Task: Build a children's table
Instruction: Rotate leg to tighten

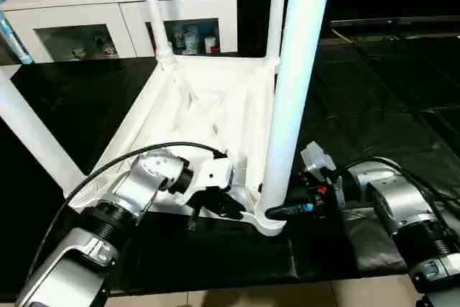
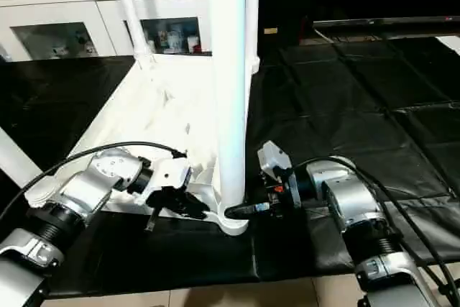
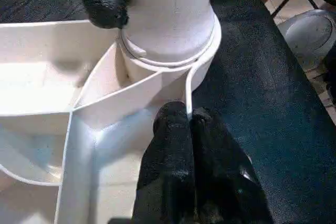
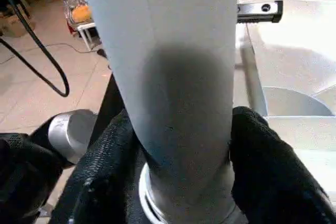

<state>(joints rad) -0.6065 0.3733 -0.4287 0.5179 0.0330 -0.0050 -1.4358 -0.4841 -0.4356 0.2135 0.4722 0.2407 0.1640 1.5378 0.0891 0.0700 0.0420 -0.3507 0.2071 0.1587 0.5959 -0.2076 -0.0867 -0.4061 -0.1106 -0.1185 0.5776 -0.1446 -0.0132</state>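
Observation:
The children's table lies upside down on the black mat, its ribbed white underside facing up. White tube legs stand in its corner sockets: the nearest, one at the far left, one at the far right, and one leaning out at the left. My right gripper grips the nearest leg just above its socket, one black finger on each side and touching it. My left gripper is shut, its tips at the top's thin near rim beside that socket.
A white cabinet with glass doors stands behind the table. The black mat stretches away to the right. A strip of pale floor runs along the mat's near edge. A black cable hangs in the air beyond the leg.

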